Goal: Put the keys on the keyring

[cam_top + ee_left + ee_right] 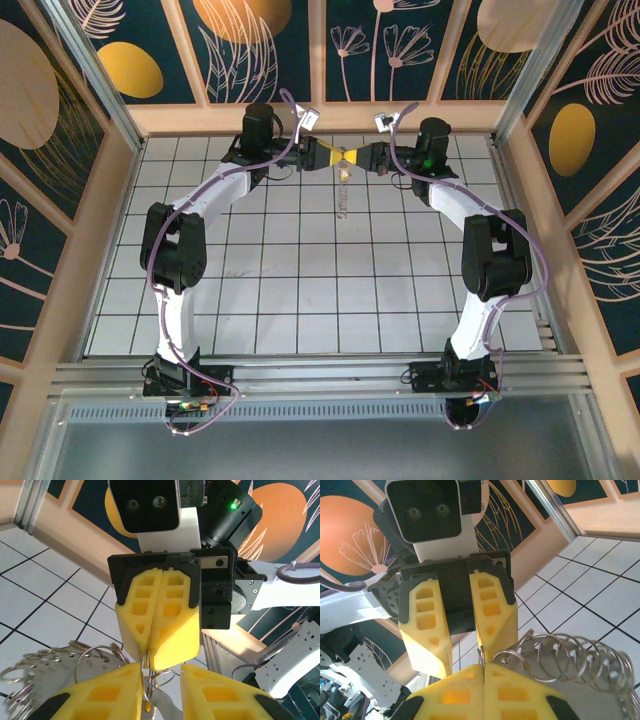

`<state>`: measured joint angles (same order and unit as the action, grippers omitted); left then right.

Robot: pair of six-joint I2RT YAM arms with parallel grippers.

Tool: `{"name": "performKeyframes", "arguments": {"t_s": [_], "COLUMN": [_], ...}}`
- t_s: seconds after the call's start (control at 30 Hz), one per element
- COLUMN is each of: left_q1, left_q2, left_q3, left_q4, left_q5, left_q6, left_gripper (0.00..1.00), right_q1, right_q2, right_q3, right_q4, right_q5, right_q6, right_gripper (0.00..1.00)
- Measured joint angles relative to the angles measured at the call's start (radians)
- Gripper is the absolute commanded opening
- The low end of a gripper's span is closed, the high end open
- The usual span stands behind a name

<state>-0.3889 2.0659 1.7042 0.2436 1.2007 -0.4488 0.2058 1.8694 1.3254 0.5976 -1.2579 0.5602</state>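
we see a white tabletop (pixel 300 300) ruled with a dark grid of square tiles. the walls (pixel 270 70) are deep navy with orange and gold ovals and pale line-drawn flowers. the arms (pixel 210 192) are white with black joints. the left pincer (pixel 160 695) and right pincer (pixel 152 650) are bright yellow. the keyring (pixel 344 200) is silvery and the cables (pixel 300 566) are purple.

Top view: keyring (pixel 345 200) mere pale hanging streak, too small to tell single rings or what hangs on it.
Left wrist view: left gripper (pixel 160 675) fingers cropped by bottom edge; metal piece (pixel 162 702) between them cropped too, so pinched or loose unclear. Keyring's far rings blurred at lower left, cut by frame edges.
Right wrist view: right gripper (pixel 484 670) cropped at bottom; clamped part of keyring hidden inside closed jaws; coil runs off right edge.
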Motion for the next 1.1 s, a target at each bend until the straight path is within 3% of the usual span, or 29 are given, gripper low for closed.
{"name": "performKeyframes", "arguments": {"t_s": [0.1, 0.37, 0.6, 0.63, 0.7, 0.77, 1.1], "left_q1": [0.0, 0.0, 0.0, 0.0, 0.0, -0.008, -0.038], "left_q2": [0.0, 0.002, 0.003, 0.003, 0.003, 0.003, -0.029], "left_q3": [-0.001, -0.001, -0.005, -0.013, -0.034, -0.056, -0.097], "left_q4": [0.0, 0.001, 0.027, 0.045, 0.092, 0.141, 0.266], "left_q5": [0.0, -0.006, -0.008, -0.009, -0.017, -0.024, -0.032], "left_q6": [0.0, -0.009, -0.018, -0.027, -0.055, -0.086, -0.175], "left_gripper": [0.23, 0.0, 0.0, 0.0, 0.0, 0.0, 0.0], "right_q1": [0.0, 0.0, 0.0, 0.0, -0.001, -0.001, -0.118], "right_q2": [0.002, 0.004, 0.004, 0.003, 0.003, 0.002, -0.199], "right_q3": [0.001, 0.003, 0.003, 0.003, 0.003, 0.001, -0.235], "right_q4": [0.001, 0.016, 0.027, 0.028, 0.027, 0.036, 0.186], "right_q5": [0.0, -0.003, -0.004, -0.003, 0.001, 0.022, 0.146], "right_q6": [0.003, 0.004, 0.008, 0.012, 0.019, 0.027, 0.119], "right_gripper": [0.0, 0.0, 0.0, 0.04, 0.25, 0.37, 0.41]}}
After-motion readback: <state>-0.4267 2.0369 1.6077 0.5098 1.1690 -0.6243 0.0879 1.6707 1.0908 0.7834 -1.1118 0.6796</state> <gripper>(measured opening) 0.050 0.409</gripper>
